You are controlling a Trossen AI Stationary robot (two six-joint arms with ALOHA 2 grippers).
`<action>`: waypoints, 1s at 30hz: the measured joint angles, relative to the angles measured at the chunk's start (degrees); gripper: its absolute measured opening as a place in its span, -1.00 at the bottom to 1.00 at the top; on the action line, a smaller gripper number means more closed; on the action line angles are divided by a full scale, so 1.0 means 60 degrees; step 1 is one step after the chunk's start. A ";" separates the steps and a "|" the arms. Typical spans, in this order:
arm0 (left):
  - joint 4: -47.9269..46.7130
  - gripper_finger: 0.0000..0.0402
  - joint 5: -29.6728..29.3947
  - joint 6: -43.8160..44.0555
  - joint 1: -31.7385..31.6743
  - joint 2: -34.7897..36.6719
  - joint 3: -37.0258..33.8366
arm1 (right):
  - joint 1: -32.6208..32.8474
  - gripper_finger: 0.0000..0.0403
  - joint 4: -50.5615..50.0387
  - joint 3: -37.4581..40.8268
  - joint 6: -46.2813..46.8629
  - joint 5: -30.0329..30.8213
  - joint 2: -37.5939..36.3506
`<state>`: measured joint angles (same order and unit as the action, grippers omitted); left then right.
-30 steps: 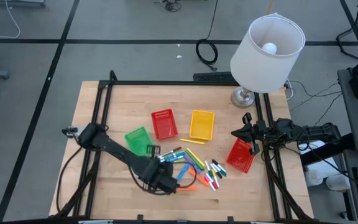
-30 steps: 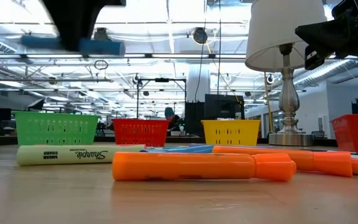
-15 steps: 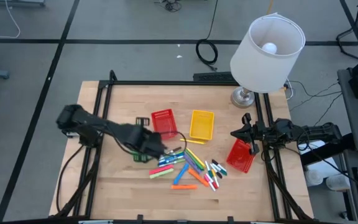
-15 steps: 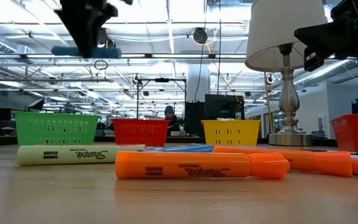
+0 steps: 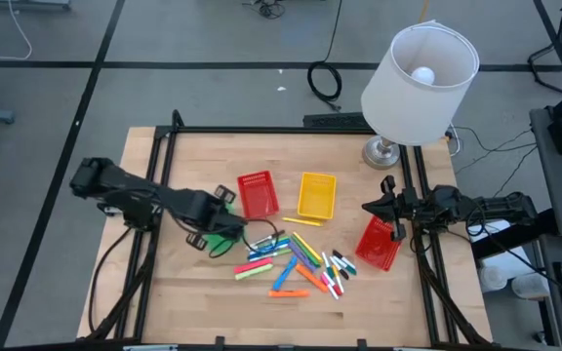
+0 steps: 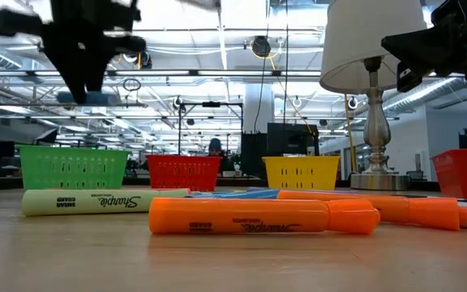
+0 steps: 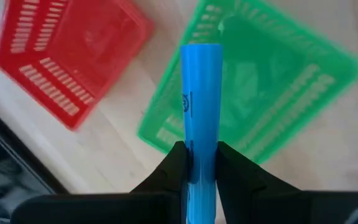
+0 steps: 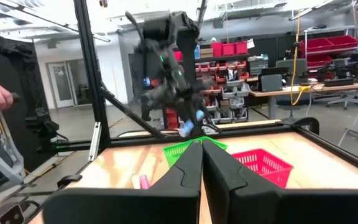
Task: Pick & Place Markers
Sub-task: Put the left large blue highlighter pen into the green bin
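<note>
One blue marker (image 7: 201,106) sits clamped in the left gripper (image 7: 199,163), apparently above the green basket (image 7: 272,81); centre it over the mesh before releasing. Farther off, the right gripper (image 8: 201,163) waits, jaws together.

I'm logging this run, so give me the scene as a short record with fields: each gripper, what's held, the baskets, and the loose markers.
left gripper: shut on blue marker, above green basket
right gripper: shut, holds nothing, at the table's right edge over one red basket
other baskets: second red basket, yellow basket
loose markers: scattered mid-table
</note>
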<state>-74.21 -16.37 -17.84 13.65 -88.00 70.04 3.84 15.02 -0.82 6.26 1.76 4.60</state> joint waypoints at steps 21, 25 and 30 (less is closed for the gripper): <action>-0.0044 -0.71 -0.0043 -0.1231 0.0090 -0.1614 0.0033 | 0.0003 -1.00 -0.0043 0.0000 0.0018 -0.0022 0.0095; -0.0676 -0.71 -0.0020 -0.0850 0.0373 -0.1618 0.0033 | 0.0000 -1.00 -0.0045 0.0000 0.0018 -0.0022 0.0095; 0.0081 -0.71 0.0202 -0.0824 0.0626 -0.1618 0.0033 | 0.0003 -1.00 -0.0046 0.0000 0.0018 -0.0022 0.0095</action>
<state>-73.73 -15.16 -22.79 17.41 -97.71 70.24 3.86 14.74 -0.82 6.37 1.63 5.17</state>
